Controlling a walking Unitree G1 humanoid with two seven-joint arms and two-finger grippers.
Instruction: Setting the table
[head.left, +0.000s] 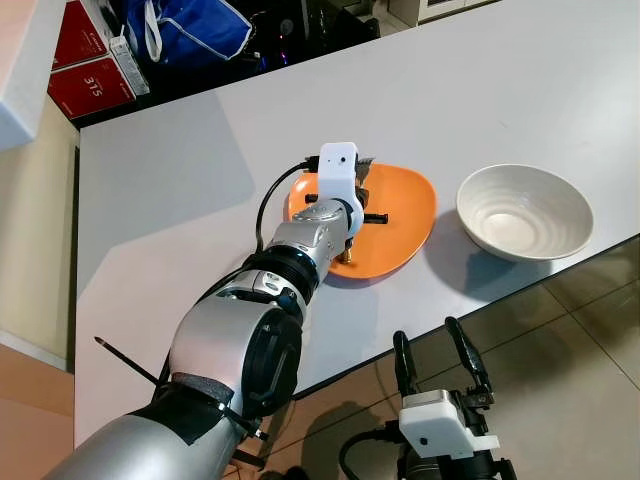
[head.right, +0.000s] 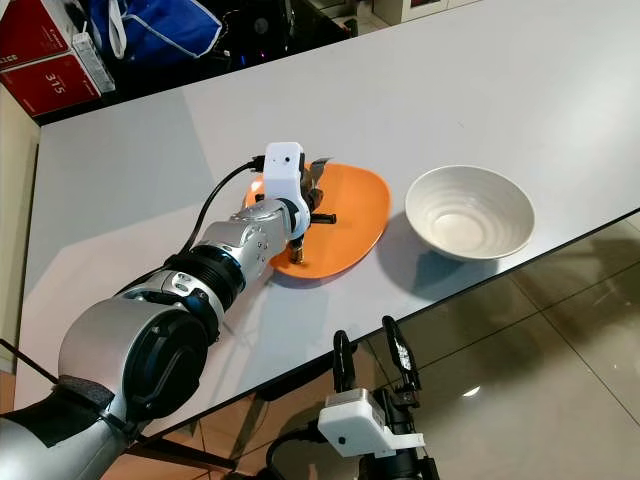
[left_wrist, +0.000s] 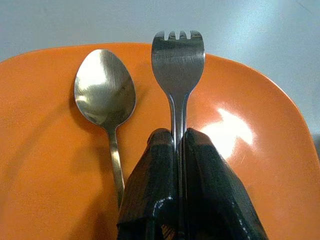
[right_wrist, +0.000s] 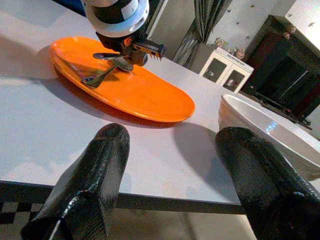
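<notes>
left wrist view: fork pinched over the orange plate

in the left wrist view the left tool (left_wrist: 179, 145) is clenched on the handle of a fork (left_wrist: 178, 65), its two black fingers (left_wrist: 150, 200) pressed to either side of the stem. the fork's tines point away from the wrist, over the orange plate (left_wrist: 260, 150). a spoon (left_wrist: 106, 102) lies on the plate just beside the fork, bowl up, its handle running under the left finger.

from the head, the left arm reaches across the grey tabletop (head.left: 180, 180) to the plate (head.left: 405, 215), which sits near the front edge. a white bowl (head.left: 524, 212) stands on the tabletop just beside the plate, on the robot's right, apart from it.

the right tool (right_wrist: 170, 165) hangs below the tabletop's front edge, over the tiled floor (head.left: 580, 380), its fingers spread and released, grasping nothing. red boxes (head.left: 85, 60) and a blue bag (head.left: 190, 28) lie beyond the far edge of the tabletop.
</notes>
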